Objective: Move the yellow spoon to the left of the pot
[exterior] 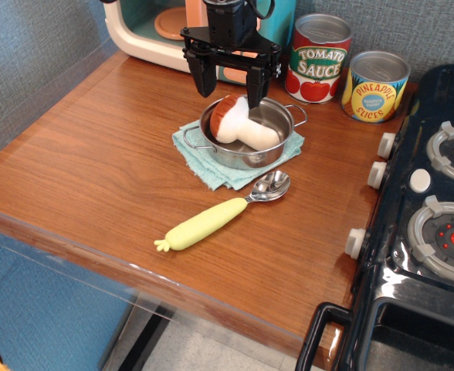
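The yellow spoon point(219, 215) lies on the wooden table in front of the pot, its pale yellow handle pointing front-left and its shiny metal bowl toward the pot. The small steel pot point(269, 145) sits on a light green cloth point(211, 164) and holds a toy mushroom point(238, 124). My gripper point(231, 83) hangs above the pot's back-left rim, its two black fingers spread apart and holding nothing. It is well behind and above the spoon.
A tomato sauce can point(318, 58) and a pineapple slices can point(374, 86) stand behind the pot to the right. A black toy stove point(428, 224) fills the right side. A toy appliance point(154, 27) stands at the back left. The table's front edge runs diagonally.
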Controlling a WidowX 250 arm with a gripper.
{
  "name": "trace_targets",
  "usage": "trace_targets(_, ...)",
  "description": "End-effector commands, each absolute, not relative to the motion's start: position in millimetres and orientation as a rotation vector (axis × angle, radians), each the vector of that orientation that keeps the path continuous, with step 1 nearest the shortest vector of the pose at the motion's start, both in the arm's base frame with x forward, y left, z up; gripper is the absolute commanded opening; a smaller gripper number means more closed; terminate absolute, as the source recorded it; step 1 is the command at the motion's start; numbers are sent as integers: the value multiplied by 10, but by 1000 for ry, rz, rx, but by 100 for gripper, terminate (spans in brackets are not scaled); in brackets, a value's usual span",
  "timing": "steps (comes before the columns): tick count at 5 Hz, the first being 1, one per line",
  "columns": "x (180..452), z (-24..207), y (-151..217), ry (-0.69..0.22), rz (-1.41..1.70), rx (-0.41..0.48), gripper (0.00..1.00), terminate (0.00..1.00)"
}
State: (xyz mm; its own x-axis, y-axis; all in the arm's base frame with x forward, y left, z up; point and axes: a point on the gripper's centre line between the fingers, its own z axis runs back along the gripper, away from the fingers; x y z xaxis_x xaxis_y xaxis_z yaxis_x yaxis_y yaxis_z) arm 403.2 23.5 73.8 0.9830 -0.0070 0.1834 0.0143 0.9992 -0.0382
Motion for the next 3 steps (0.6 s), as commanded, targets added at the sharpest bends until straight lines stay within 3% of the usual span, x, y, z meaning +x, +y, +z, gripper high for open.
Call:
trace_targets(1, 4032, 738, 235, -184, -11, -39, 100, 0)
trace_targets(3, 3825, 1162, 27, -305, -95, -48, 100, 0)
